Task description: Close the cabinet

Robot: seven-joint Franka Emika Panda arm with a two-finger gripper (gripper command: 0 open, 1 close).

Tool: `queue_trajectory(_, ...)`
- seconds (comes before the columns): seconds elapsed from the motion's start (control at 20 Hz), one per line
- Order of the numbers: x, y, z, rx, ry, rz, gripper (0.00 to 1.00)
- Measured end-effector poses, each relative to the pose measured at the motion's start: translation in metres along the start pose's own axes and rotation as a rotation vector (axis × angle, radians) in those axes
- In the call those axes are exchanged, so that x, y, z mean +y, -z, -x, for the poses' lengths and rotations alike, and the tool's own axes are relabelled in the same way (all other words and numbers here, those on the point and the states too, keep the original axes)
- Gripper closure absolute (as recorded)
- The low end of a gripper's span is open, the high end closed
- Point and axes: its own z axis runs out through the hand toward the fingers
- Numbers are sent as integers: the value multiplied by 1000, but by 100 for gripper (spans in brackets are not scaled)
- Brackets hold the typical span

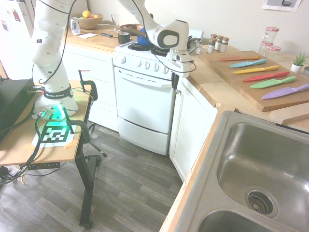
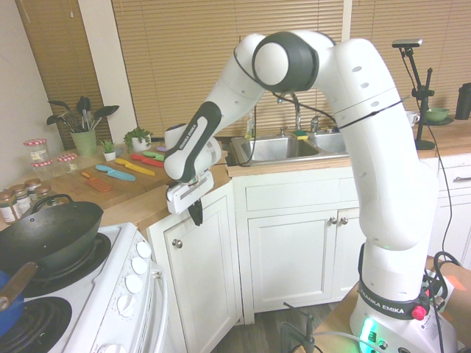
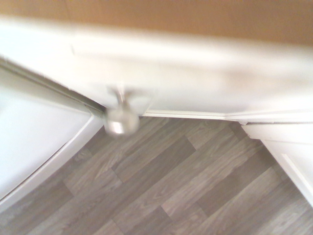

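Sink (image 1: 275,159) foremost, the cabinet (image 1: 192,125) stands long axis upright, door facing the arm's base (image 1: 54,102), fingers (image 1: 174,83) pressed together.

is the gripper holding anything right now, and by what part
Nothing is held: the gripper is shut in front of the cabinet door, its silver knob outside the grip.
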Motion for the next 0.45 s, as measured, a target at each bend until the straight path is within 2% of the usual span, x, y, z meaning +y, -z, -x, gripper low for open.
queue_trajectory(0.15, 48, -7, 12, 10, -42, -42, 100)
queue_trajectory(0.45, 191, -50, 46, -36, -162, -148, 100)
